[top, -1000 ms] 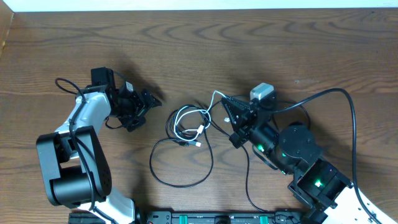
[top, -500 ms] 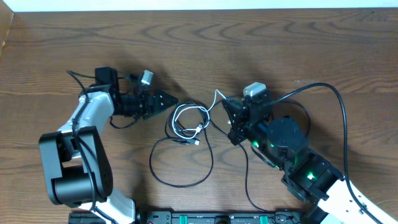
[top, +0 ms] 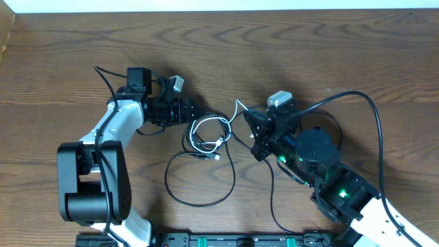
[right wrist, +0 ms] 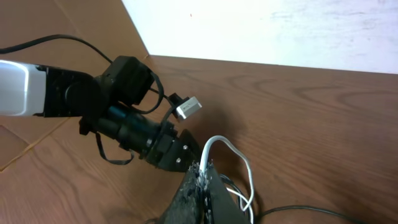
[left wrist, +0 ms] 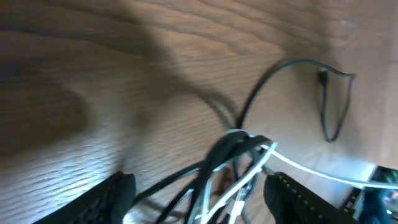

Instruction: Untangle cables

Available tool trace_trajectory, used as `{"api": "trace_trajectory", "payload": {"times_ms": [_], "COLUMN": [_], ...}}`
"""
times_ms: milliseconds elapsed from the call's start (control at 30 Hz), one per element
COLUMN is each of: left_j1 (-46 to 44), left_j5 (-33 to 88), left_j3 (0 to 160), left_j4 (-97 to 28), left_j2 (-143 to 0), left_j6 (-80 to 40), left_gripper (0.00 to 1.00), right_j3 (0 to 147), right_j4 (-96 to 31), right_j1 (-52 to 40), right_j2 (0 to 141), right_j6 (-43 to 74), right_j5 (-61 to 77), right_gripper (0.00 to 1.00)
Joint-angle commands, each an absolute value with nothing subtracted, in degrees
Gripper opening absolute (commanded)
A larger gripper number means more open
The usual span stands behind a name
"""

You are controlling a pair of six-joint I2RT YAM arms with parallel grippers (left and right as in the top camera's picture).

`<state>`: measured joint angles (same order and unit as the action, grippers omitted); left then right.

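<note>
Brought the left claw (top: 197,114) rightward over the brown wooden counter (top: 288,48) within the last second, from well apart from the tangle up to its left edge. Narrowed its fingers (left wrist: 112,194) somewhat on the way, yet left them clearly apart, standing on both sides of the small coil where the thin white cable (right wrist: 217,139) and the thin black cable (top: 167,180) cross. Not closed on anything yet. Kept the right claw (top: 255,132) in place beside the right side of the coil, pressed together on the upper end of the thin white cable, which rises in an arc from its tips. Found the tangle in the middle of the counter, between both arms, with the big black loop spread toward the near edge. Probably means readiness to pinch the coil and pull against the right claw; separating the cables seems only at its start.
</note>
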<state>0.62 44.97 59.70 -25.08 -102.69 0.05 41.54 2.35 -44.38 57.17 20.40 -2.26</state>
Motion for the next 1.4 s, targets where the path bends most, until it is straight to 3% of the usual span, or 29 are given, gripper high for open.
{"api": "trace_trajectory", "payload": {"times_ms": [0,67,333,500,600,733,767,1200,1367], "left_j1": [0.54,0.38,-1.8,-2.74,-3.09,-3.07,-3.07,2.24,3.2], "left_j5": [40.84,40.62,39.05,36.93,34.37,31.03,29.82,26.52,31.57], "left_j3": [59.9,59.66,59.29,59.29,59.29,59.29,59.31,59.35,59.35], "left_j4": [-25.15,-25.39,-27.09,-27.38,-27.53,-27.53,-27.49,-27.62,-27.77], "left_j2": [-103.09,-103.09,-103.09,-103.09,-103.09,-103.09,-103.09,-103.09,-103.09], "left_j6": [-1.63,-1.63,-1.61,-1.61,-1.61,-3.31,-4.32,-11.77,-11.68], "left_gripper": [0.61,0.55,0.55,0.45,0.38,0.1,0.08,0.08,0.08], "right_j3": [41.93,41.93,41.93,41.93,41.93,41.93,41.93,41.93,41.93], "right_j4": [2.33,2.35,2.33,2.31,2.33,2.31,2.31,-1.74,-9.39], "right_j1": [-43.92,-43.9,-43.9,-43.9,-43.9,-43.9,-43.9,-40.8,-37.41], "right_j2": [57.08,57.08,57.1,57.08,57.08,57.06,57.06,54.81,54.5], "right_j6": [20.97,20.97,20.95,20.95,20.95,20.95,20.95,21.06,24.86], "right_j5": [-1.52,-1.52,-1.54,-1.54,-1.54,-1.54,-1.54,-1.78,-6.94], "right_gripper": [0.01,0.01,0.01,0.01,0.01,0.01,0.01,0.01,0.01]}}
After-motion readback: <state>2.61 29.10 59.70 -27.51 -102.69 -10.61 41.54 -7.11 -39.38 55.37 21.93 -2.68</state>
